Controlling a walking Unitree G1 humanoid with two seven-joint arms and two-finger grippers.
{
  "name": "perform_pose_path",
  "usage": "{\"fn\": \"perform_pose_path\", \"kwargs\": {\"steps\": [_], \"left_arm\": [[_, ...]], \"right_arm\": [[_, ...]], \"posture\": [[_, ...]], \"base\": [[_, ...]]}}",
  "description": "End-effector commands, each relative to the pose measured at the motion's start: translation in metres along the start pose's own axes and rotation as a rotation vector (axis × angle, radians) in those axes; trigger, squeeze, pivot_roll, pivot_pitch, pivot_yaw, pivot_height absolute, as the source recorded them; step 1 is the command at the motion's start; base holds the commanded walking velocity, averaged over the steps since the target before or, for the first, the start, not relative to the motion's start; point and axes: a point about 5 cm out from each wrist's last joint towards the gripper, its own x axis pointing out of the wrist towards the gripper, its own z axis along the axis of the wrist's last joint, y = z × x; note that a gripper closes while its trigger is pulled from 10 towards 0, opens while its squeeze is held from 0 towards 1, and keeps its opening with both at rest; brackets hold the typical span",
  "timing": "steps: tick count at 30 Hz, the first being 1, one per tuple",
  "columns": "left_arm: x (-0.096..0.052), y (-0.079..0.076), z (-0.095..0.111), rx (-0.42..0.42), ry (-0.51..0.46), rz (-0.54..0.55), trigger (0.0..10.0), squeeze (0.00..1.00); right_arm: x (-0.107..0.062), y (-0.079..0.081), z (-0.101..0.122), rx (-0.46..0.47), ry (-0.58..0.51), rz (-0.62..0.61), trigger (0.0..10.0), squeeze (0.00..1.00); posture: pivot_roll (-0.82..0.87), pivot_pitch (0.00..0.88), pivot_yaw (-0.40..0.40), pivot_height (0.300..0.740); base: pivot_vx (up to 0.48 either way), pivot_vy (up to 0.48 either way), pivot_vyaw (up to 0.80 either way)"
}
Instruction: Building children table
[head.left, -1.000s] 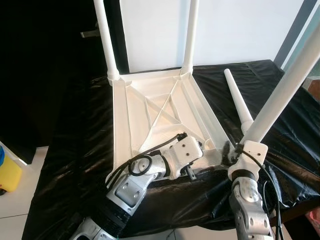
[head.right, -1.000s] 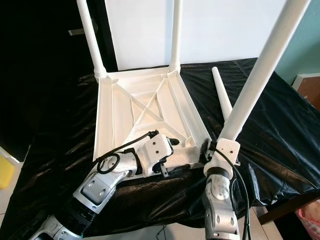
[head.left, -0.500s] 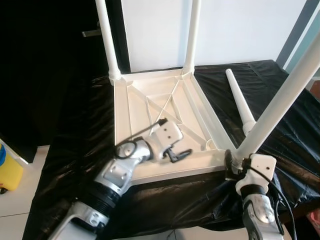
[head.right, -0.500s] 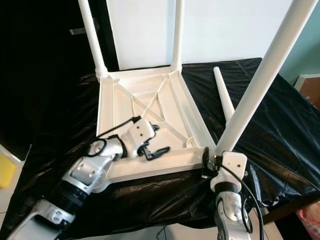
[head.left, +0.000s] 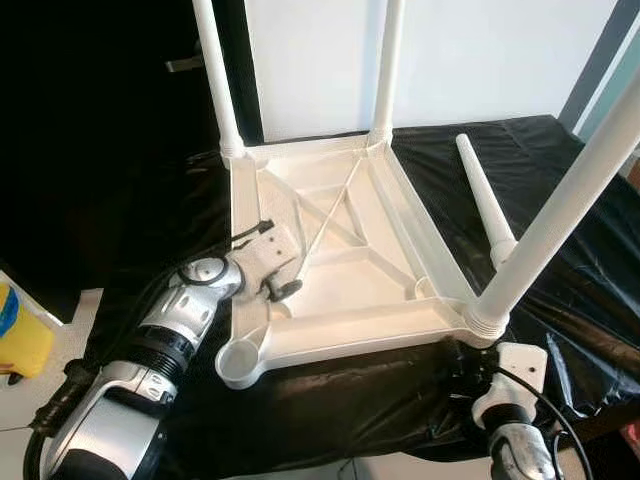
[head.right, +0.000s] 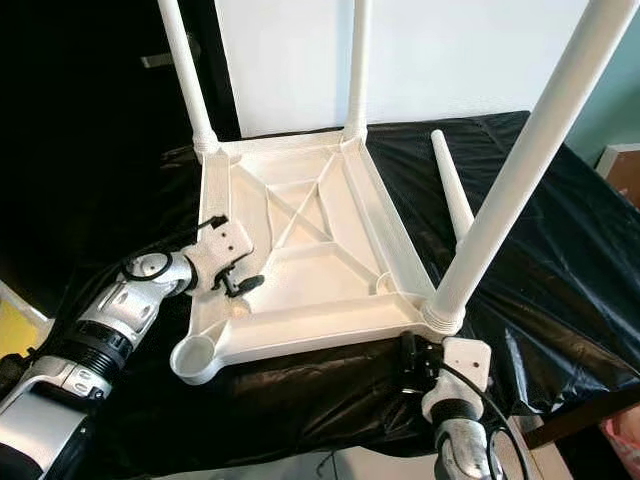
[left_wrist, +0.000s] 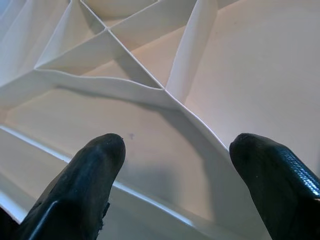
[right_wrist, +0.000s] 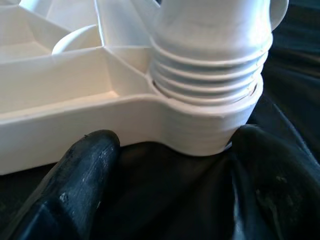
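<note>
Children table (head.left: 330, 250) upside down on surface (head.left: 560, 220), 3 legs in. Left hand (head.left: 280, 288) open, right hand (right_wrist: 175, 165) open under corner. Loose leg (head.left: 485, 205) may roll off; empty socket (head.left: 240, 358) is well in from edge.

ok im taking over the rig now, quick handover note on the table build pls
Left gripper: open, empty, over the upturned tabletop by its left rim.
Right gripper: open, just below the near right corner, holding nothing.
Done: three legs stand in their sockets, the near right leg included.
Left: the loose leg lies on the black sheet, right of the tabletop; the near left socket is empty.
</note>
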Motion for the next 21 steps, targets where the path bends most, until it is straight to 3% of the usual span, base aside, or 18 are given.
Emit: {"fn": "perform_pose_path", "kwargs": {"steps": [1, 6, 9, 11, 13, 17, 21], "left_arm": [[0.001, 0.006, -0.006, 0.027, 0.037, 0.158, 10.0, 0.00], [0.002, 0.000, -0.008, 0.064, 0.037, 0.110, 10.0, 0.00], [0.003, -0.009, -0.009, 0.098, 0.026, 0.036, 10.0, 0.00], [0.002, -0.022, -0.008, 0.137, -0.005, -0.062, 10.0, 0.00], [0.002, -0.022, -0.008, 0.137, -0.005, -0.062, 10.0, 0.00], [-0.004, -0.061, -0.001, 0.103, -0.089, -0.308, 10.0, 0.00], [-0.008, -0.076, 0.001, 0.105, -0.117, -0.413, 10.0, 0.00]], "right_arm": [[0.000, 0.002, -0.004, 0.010, 0.021, 0.015, 10.0, 0.00], [0.004, -0.002, -0.004, -0.002, 0.022, 0.019, 10.0, 0.00], [0.010, -0.005, -0.003, -0.007, 0.018, 0.024, 10.0, 0.00], [0.016, -0.009, 0.000, -0.019, 0.011, 0.028, 10.0, 0.00], [0.016, -0.009, 0.000, -0.019, 0.011, 0.028, 10.0, 0.00], [0.031, -0.013, 0.004, -0.040, 0.005, 0.066, 10.0, 0.00], [0.041, -0.012, 0.006, -0.059, 0.000, 0.099, 10.0, 0.00]], "posture": [[-0.05, 0.033, 0.042, 0.740], [-0.05, 0.033, 0.042, 0.740], [-0.05, 0.032, 0.042, 0.740], [-0.04, 0.029, 0.037, 0.740], [-0.04, 0.029, 0.037, 0.740], [-0.04, 0.024, 0.035, 0.740], [-0.04, 0.021, 0.035, 0.740]], "base": [[0.000, 0.000, 0.00], [0.000, 0.000, 0.00], [0.000, 0.000, 0.00], [0.000, 0.000, 0.00], [0.000, 0.000, 0.00], [0.000, 0.000, 0.00], [0.000, 0.000, 0.00]]}}
